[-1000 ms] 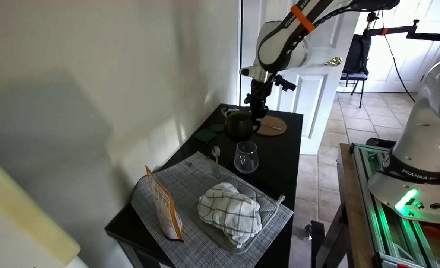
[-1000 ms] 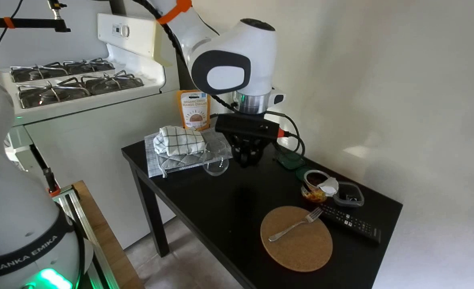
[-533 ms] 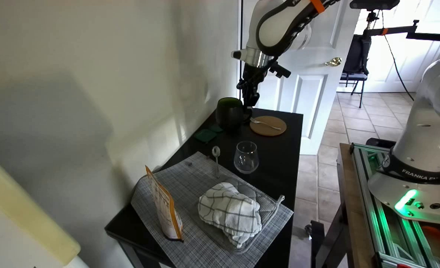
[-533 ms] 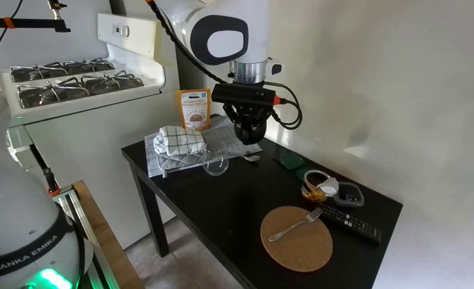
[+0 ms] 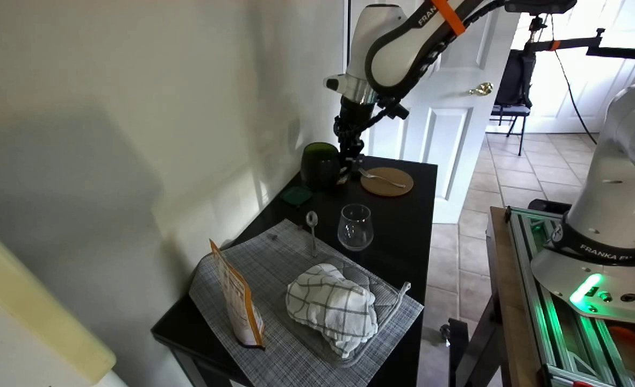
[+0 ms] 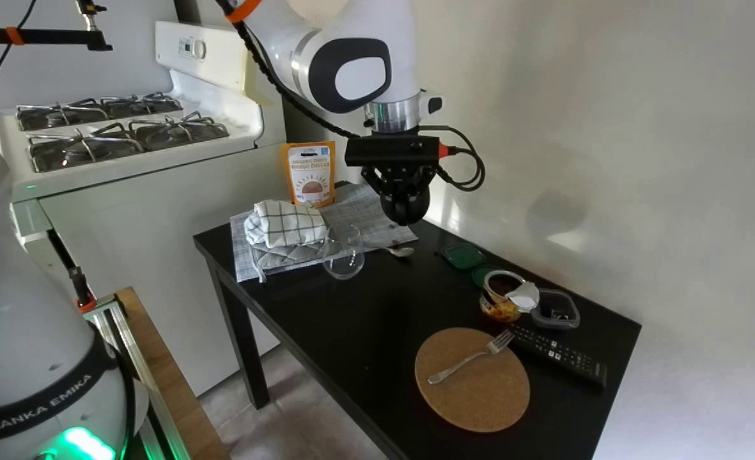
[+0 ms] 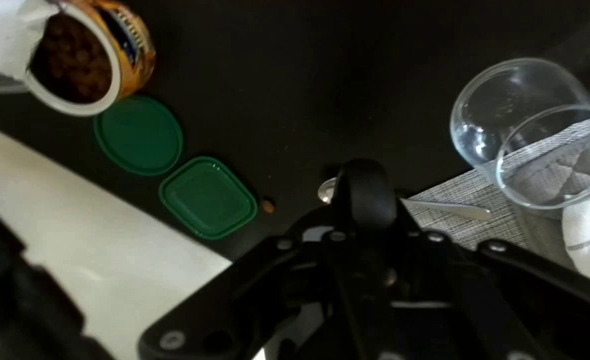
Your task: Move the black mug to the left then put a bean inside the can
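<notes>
Orange and white on the upright pouch (image 6: 309, 182): "ORGANIC" and "MANGO" legible, other print too blurred. "FRANKA EMIKA" on the black base band (image 6: 32, 409); just "FRAN" on the arm (image 5: 400, 59) in an exterior view, right before an orange strap (image 5: 449, 17). Blurred, turned lettering on the can (image 7: 137, 65), unreadable. Markings on the remote control (image 6: 559, 356) too small.

Arm stretched out over the tabletop (image 6: 351, 338), wrist pointing down, near vertical. Hand (image 6: 405, 193) pressed together on the handle of the black mug (image 5: 320, 167). Mug upright, held clear of the tabletop, toward the wall (image 5: 199, 97) side. Single brown bean (image 7: 268, 205) on the tabletop, just beside the squarish green lid (image 7: 208, 198); can open beside the round green lid (image 7: 140, 137), brown pieces inside, white cover (image 7: 15, 37) over part of the mouth.

Mug body out of sight in the wrist view (only a dark curve of handle showing). Spoon (image 7: 326, 191) partly behind the hand there; clear glass (image 7: 529, 130) clipped at the right edge. Can nearly all behind mug and hand in an exterior view. Arm cropped at the top in both exterior views.
</notes>
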`<state>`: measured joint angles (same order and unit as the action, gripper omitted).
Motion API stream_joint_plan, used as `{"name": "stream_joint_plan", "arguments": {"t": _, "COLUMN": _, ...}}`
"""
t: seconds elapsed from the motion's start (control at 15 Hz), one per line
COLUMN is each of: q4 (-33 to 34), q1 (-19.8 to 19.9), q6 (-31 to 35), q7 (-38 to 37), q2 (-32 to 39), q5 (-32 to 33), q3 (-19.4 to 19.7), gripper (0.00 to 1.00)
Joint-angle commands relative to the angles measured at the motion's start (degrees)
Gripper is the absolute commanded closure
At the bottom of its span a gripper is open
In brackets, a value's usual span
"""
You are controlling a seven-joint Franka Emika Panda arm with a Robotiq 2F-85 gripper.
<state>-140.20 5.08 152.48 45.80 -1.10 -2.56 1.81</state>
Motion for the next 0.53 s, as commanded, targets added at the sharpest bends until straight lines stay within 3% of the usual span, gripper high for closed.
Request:
{"name": "stream_joint_plan", "arguments": {"t": 0.0, "q4": 5.92, "q1": -2.87, "q6": 3.15, "q7": -8.76, "q2": 5.25, "q5": 10.84, "q3": -1.48, "gripper": 0.95}}
{"name": "stream_joint_plan", "arguments": {"t": 0.47, "q4": 20.33, "q1": -10.01, "q6": -10.84, "q7": -14.61, "q2": 16.1, "q5": 17.32, "q3": -7.3, "gripper": 0.95}}
